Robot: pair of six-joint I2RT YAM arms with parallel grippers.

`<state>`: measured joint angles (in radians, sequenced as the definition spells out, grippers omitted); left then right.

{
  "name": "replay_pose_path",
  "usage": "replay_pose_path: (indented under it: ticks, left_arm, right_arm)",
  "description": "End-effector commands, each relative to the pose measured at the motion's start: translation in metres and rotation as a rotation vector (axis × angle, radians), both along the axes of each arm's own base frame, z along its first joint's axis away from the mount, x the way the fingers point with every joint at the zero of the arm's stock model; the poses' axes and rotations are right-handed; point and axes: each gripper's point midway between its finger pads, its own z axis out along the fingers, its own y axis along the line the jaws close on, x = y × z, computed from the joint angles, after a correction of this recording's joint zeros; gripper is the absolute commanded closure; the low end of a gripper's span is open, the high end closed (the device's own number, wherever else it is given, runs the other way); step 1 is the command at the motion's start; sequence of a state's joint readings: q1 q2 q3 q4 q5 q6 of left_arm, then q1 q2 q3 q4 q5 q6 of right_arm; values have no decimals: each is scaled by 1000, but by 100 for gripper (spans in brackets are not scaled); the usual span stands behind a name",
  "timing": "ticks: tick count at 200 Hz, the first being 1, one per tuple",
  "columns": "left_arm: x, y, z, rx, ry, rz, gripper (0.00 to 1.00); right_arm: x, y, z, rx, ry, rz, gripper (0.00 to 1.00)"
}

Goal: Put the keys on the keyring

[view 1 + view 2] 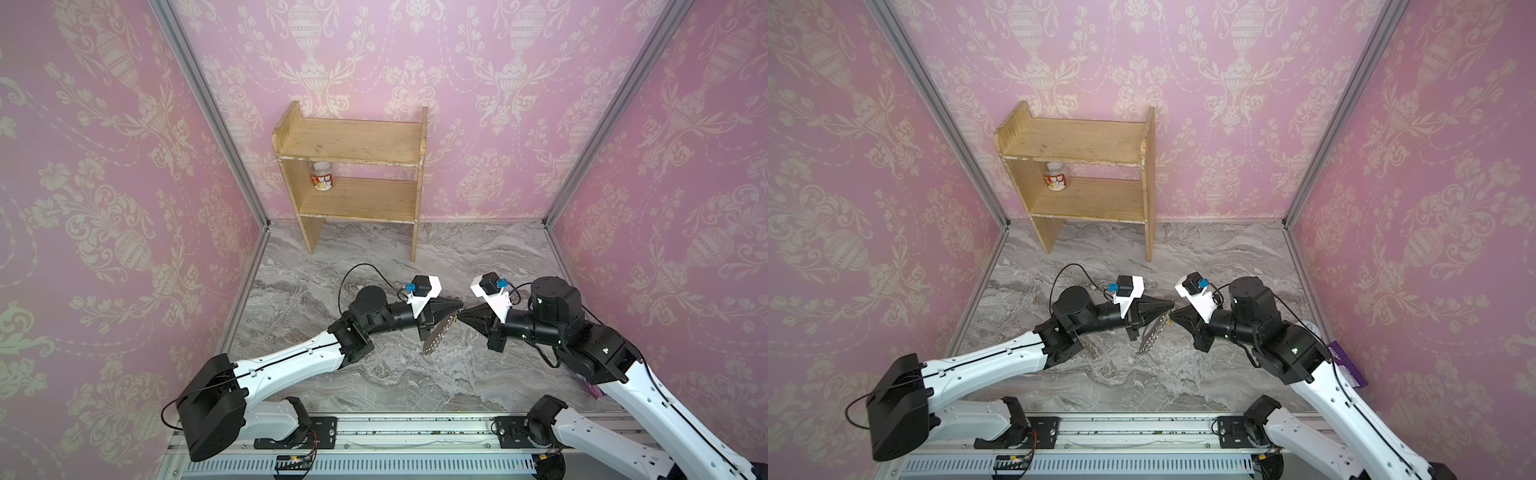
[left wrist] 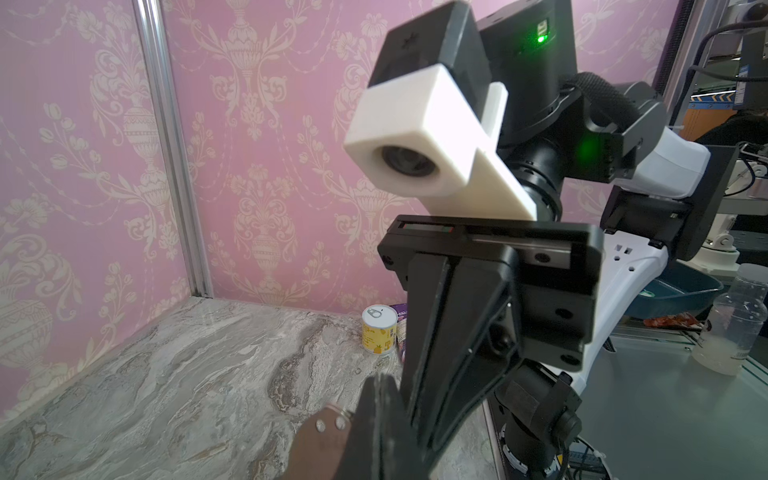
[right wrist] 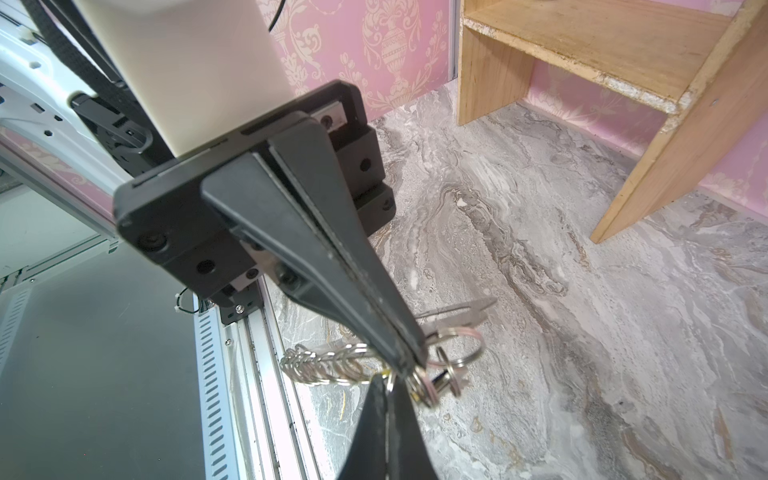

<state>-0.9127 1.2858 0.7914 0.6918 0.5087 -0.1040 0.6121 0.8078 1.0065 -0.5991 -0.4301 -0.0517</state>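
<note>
The left gripper (image 1: 459, 306) is pinching the upper end of the keyring (image 1: 439, 334) with its fingers pressed together. The grey-brown plate is hanging tilted above the middle of the marble tabletop (image 1: 374, 374), with its split rings lining the right edge. The right gripper (image 1: 466, 313) is meeting it tip to tip, also pressed together, though I cannot tell what it is pinching. The keys (image 3: 440, 376) are showing only as a dark stem and a yellow sliver among rings at that meeting point. A sideways push here is likely to twist the plate out of its thin pinch or drop a half-threaded key.
</note>
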Motion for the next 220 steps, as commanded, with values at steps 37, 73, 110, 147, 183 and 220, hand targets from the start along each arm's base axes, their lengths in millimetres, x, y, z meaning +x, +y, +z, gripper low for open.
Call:
replay_pose_path:
  ticks: [37,73,110,147,183,220]
  left_arm:
    - [11,15,-16,44,16,103,100]
    - [10,20,-25,85,14,116,100]
    - [7,25,-37,121,24,118,100]
    - [5,31,-38,133,15,135,100]
    - [3,35,-41,141,13,140,77]
    - [4,44,-40,135,4,182,44]
  right_arm:
    - [-20,6,-9,-55,61,100,100]
    - [-18,0,-5,-97,45,82,100]
    - [-18,-3,2,-110,36,77,100]
    - [-19,-4,8,-123,36,82,100]
    - [-20,-1,25,-111,15,99,100]
    - [-17,-3,23,-163,32,99,100]
